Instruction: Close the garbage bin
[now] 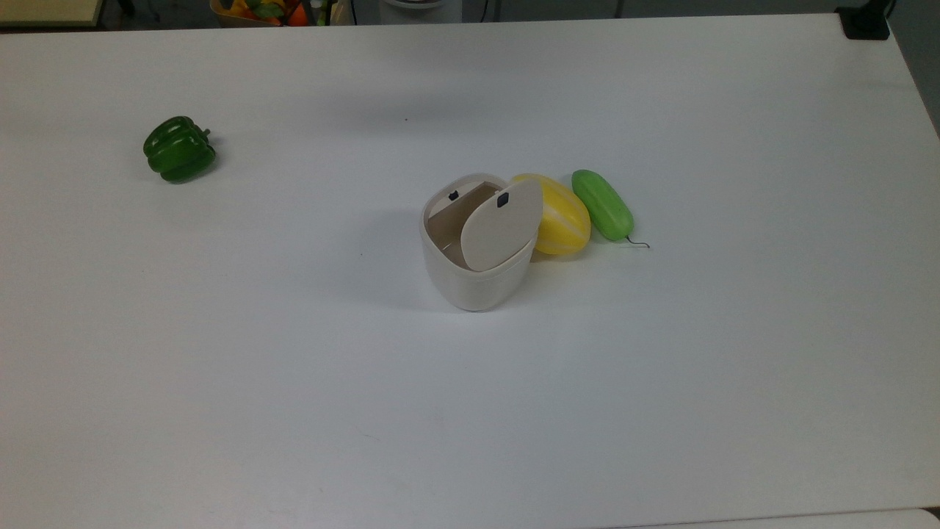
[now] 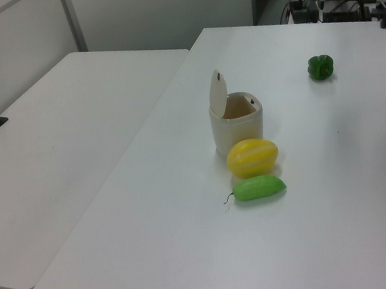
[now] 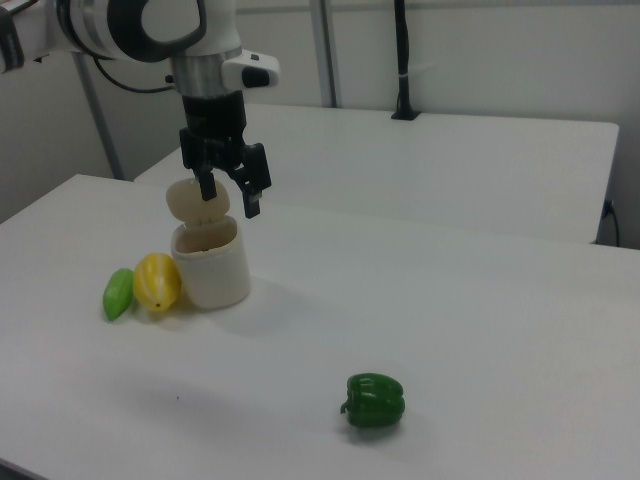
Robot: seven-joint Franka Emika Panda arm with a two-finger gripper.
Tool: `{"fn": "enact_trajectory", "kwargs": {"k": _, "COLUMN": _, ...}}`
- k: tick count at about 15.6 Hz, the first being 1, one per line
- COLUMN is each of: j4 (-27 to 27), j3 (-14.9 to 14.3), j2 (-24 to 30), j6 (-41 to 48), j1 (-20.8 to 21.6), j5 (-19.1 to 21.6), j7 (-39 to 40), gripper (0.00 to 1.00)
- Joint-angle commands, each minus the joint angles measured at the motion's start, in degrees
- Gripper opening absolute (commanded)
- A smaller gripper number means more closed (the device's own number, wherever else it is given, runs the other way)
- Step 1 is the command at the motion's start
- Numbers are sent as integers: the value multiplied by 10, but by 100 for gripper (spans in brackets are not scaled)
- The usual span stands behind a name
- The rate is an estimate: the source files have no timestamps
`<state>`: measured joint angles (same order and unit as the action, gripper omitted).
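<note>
The garbage bin (image 1: pixel 474 283) is a cream-white tub standing upright mid-table, also seen in the left view (image 2: pixel 237 134) and the right view (image 3: pixel 212 268). Its beige lid (image 1: pixel 501 229) stands raised on its hinge, with the black square mark near its top edge, so the inside shows. In the left view the lid (image 2: pixel 216 94) rises nearly vertical. In the right view my gripper (image 3: pixel 229 198) hangs open with nothing between its black fingers, and it overlaps the raised lid (image 3: pixel 192 196) in the picture. How far it is from the lid I cannot tell.
A yellow melon (image 1: pixel 564 217) touches the bin on the top view's right, with a light green cucumber (image 1: pixel 602 204) beside it. A green bell pepper (image 1: pixel 178 149) lies far off on the top view's left. A second white table (image 2: pixel 61 152) adjoins.
</note>
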<state>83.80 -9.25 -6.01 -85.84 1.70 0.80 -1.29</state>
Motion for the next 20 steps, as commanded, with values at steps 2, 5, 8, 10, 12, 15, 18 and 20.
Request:
{"fn": "enact_trajectory", "kwargs": {"k": 2, "j4": 5, "j3": -5, "j2": -3, "j6": 2, "j1": 8, "j5": 12, "j7": 2, "gripper": 100}}
{"fn": "enact_trajectory", "kwargs": {"k": 5, "j4": 5, "j3": 0, "j2": -17, "j6": -28, "j1": 15, "j5": 12, "j7": 9, "gripper": 100}}
{"fn": "enact_trajectory", "kwargs": {"k": 8, "j4": 5, "j3": 1, "j2": -18, "j6": -41, "j1": 20, "j5": 21, "j7": 52, "gripper": 100}}
{"fn": "enact_trajectory", "kwargs": {"k": 10, "j4": 4, "j3": 2, "j2": -17, "j6": -41, "j1": 30, "j5": 23, "j7": 74, "gripper": 100}}
{"fn": "enact_trajectory", "kwargs": {"k": 12, "j4": 3, "j3": 5, "j2": -15, "j6": -41, "j1": 37, "j5": 25, "j7": 97, "gripper": 87}}
{"fn": "enact_trajectory", "kwargs": {"k": 15, "j4": 3, "j3": 14, "j2": -11, "j6": -41, "j1": 37, "j5": 60, "j7": 150, "gripper": 44}}
{"fn": "enact_trajectory", "kwargs": {"k": 18, "j4": 3, "j3": 14, "j2": -12, "j6": -49, "j1": 37, "j5": 98, "j7": 185, "gripper": 10}}
{"fn": "enact_trajectory", "kwargs": {"k": 20, "j4": 3, "j3": 16, "j2": -11, "j6": -53, "j1": 41, "j5": 104, "j7": 226, "gripper": 7}}
